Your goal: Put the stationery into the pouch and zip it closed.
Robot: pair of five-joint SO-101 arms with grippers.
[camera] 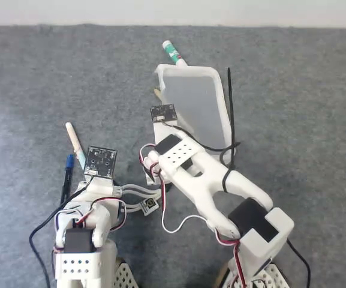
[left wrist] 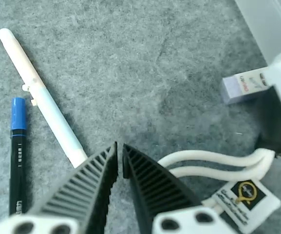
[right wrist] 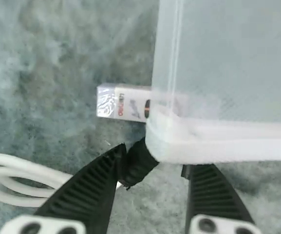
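**A:** Well, where is the pouch (camera: pixel 193 105)?

**B:** It lies flat on the grey table (camera: pixel 316 120), out past the two arms. A green-capped pen (camera: pixel 174 53) pokes out at its far end. I can't tell whether that pen is partly inside or only lying against it.

**A:** And the other stationery?

**B:** It's all outside the pouch. A white pen (left wrist: pixel 40 97) and a blue-capped pen (left wrist: pixel 17 151) lie side by side, well apart from the pouch on the left arm's side. A small block (right wrist: pixel 121 105), maybe an eraser, sits at the pouch's near corner, half under its edge.

**A:** What are the grippers doing?

**B:** The right gripper (right wrist: pixel 154 158) has its jaws spread on either side of that near corner. One finger touches the black end of a white cable, and nothing is pinched. The left gripper (left wrist: pixel 120 146) hangs over the near end of the white pen with its jaws almost pressed together, holding nothing.

**A:** So which step is this?

**B:** I'd call it the filling step, with the zipping well ahead. Next, the left jaws should stay shut and still. Meanwhile the right jaws should close on the cable's black end to move it aside. I can't make out where the opening is, and that decides where the pen has to go.
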